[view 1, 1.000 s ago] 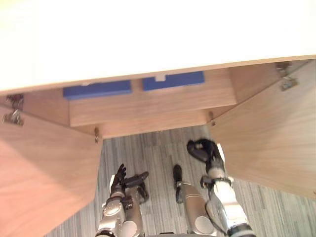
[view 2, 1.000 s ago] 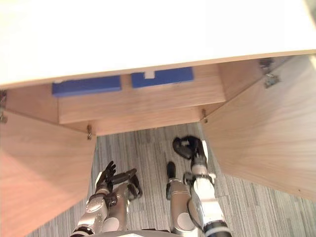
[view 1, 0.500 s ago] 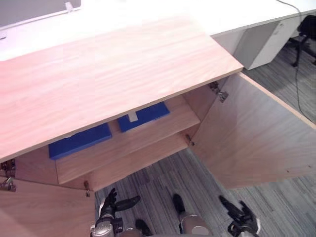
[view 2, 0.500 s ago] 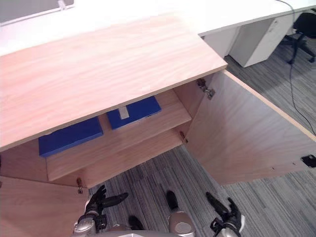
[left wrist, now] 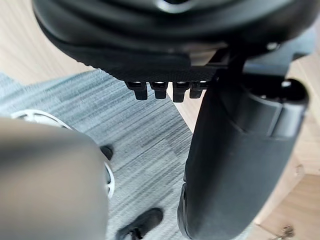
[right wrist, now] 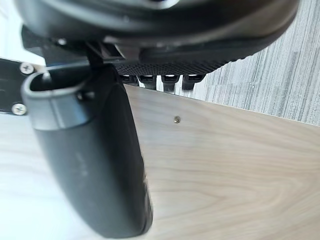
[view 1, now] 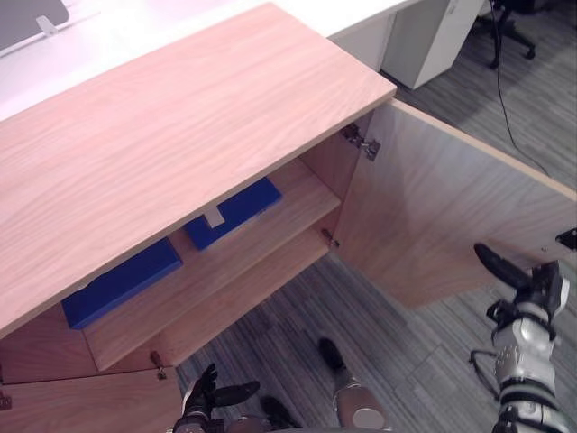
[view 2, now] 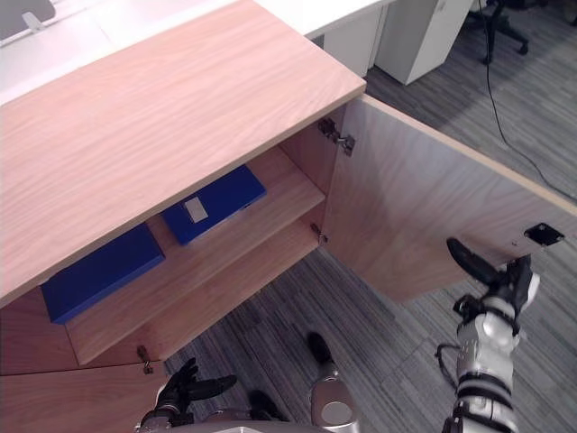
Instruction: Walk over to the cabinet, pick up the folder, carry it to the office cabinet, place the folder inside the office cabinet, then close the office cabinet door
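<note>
Just past the right hand (view 2: 509, 275), whose fingers are straight and empty, stands the inner face of the office cabinet's (view 2: 162, 108) open right door (view 2: 406, 203); I cannot tell whether they touch. Well to that hand's left, on the shelf (view 2: 261, 225), lie a labelled blue folder (view 2: 216, 200) and a plain blue folder (view 2: 101, 271), up beyond the relaxed, empty left hand (view 2: 180, 390).

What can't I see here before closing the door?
- Rear parts of the blue labelled folder and the plain blue folder: hidden under the wooden cabinet top, eye views.
- Left wooden door: cut off at the eye views' corner.
- Right hand contact with the open right wooden door: unclear.
</note>
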Tool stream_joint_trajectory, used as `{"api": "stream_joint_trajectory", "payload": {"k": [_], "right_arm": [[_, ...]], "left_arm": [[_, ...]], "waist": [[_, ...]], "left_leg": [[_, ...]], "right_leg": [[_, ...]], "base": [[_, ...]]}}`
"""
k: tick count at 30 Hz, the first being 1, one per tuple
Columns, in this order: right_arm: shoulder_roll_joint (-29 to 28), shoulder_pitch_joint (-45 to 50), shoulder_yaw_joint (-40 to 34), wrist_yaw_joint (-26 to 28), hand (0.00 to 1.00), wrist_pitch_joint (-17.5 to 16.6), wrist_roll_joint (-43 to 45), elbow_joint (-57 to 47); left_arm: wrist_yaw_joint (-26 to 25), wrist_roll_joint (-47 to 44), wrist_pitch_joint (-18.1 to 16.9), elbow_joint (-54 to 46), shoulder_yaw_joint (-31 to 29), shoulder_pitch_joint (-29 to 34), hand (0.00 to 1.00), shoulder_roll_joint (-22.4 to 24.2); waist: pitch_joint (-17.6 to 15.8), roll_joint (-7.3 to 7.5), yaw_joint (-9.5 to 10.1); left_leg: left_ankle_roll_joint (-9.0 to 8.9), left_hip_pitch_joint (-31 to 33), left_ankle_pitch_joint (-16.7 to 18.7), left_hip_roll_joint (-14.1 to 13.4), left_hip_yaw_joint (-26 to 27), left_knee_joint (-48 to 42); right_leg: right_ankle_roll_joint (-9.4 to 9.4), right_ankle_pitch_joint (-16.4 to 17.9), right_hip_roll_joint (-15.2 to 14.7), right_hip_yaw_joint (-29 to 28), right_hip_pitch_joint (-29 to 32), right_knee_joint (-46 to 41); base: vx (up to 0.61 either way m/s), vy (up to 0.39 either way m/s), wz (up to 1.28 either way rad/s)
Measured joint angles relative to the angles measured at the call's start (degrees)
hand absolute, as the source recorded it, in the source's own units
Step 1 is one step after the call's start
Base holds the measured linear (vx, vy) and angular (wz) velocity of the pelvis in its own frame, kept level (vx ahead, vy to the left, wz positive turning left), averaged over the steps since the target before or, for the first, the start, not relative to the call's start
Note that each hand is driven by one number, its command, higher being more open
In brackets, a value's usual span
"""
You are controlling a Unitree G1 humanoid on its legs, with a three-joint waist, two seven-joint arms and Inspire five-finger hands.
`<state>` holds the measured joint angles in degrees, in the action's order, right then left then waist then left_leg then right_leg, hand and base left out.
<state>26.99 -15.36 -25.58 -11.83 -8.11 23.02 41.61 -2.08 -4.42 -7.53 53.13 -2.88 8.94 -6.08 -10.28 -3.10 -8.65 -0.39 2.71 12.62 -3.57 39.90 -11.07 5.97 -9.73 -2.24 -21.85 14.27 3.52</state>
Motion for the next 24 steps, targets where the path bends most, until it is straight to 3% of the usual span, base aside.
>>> {"api": "stream_joint_trajectory", "payload": {"k": [5,8,10,12,16,18,22,24], "right_arm": [[3.0,-4.5,1.4,-1.1,1.00,0.0,-0.1,3.7],[3.2,-4.6,1.7,-1.4,1.00,0.0,0.1,3.5],[3.1,-3.2,2.5,-2.1,1.00,0.1,0.3,0.9],[0.8,4.4,2.9,-2.3,1.00,0.1,0.3,-9.7],[-6.2,16.3,6.7,-2.3,1.00,-0.1,-1.2,-24.5],[-9.8,25.5,12.5,-2.0,1.00,-0.6,-5.2,-32.8],[-10.2,38.2,23.0,0.4,1.00,-1.3,-11.6,-41.0],[-7.6,42.8,29.5,4.5,1.00,-1.0,-14.3,-41.4]], "left_arm": [[0.0,-0.1,-0.7,-0.1,0.6,-0.5,1.00,0.5],[0.0,-0.1,-0.9,-0.6,0.8,-0.6,1.00,0.8],[0.0,0.0,-1.0,-0.6,0.9,-0.9,1.00,1.0],[0.0,0.0,-1.0,-0.5,0.9,-1.1,1.00,1.6],[-0.1,1.4,-0.9,-0.5,0.5,-1.7,1.00,1.8],[-0.1,3.1,-0.9,-0.5,0.5,-2.4,1.00,1.6],[0.1,5.7,-0.8,-0.3,1.1,-3.7,1.00,1.0],[0.3,6.9,-0.8,0.2,2.0,-5.0,1.00,-0.3]], "waist": [[-1.4,-2.17,0.05],[-1.8,-2.75,0.05],[-2.1,-2.88,0.02],[-2.3,-2.85,-0.23],[-3.2,-1.42,-1.81],[-4.1,0.02,-2.85],[-4.3,1.96,-3.87],[-4.4,3.22,-3.88]], "left_leg": [[0.26,2.1,0.6,-0.2,-0.2,-1.1],[0.26,2.3,0.6,-0.3,-0.6,-1.1],[0.26,2.3,0.6,-0.4,-0.8,-1.2],[0.27,2.4,0.6,-0.6,-0.9,-1.3],[0.10,2.0,0.8,-1.7,-0.8,-2.3],[-0.20,2.0,1.6,-3.3,-0.6,-4.5],[-0.75,2.3,3.4,-6.0,-0.2,-8.6],[-1.06,2.4,4.3,-7.7,-0.3,-11.1]], "right_leg": [[0.05,-0.8,0.1,-0.4,1.7,0.4],[0.05,-0.8,0.2,-0.1,1.8,0.4],[0.05,-0.8,0.2,0.0,1.7,0.4],[0.12,-1.1,0.3,0.0,1.5,0.8],[-0.08,-1.6,0.9,-0.2,0.6,1.3],[-0.41,-1.9,1.4,-0.6,0.0,1.3],[-0.96,-2.5,3.0,-1.2,-0.8,1.3],[-1.39,-2.7,3.8,-1.2,-1.4,1.3]], "base": [[0.03,0.011,-0.10],[0.01,-0.001,0.03],[0.00,0.000,0.02],[0.00,0.000,0.00],[0.01,-0.027,-0.05],[-0.01,-0.037,-0.12],[-0.02,-0.050,-0.16],[-0.05,-0.060,-0.07]]}}
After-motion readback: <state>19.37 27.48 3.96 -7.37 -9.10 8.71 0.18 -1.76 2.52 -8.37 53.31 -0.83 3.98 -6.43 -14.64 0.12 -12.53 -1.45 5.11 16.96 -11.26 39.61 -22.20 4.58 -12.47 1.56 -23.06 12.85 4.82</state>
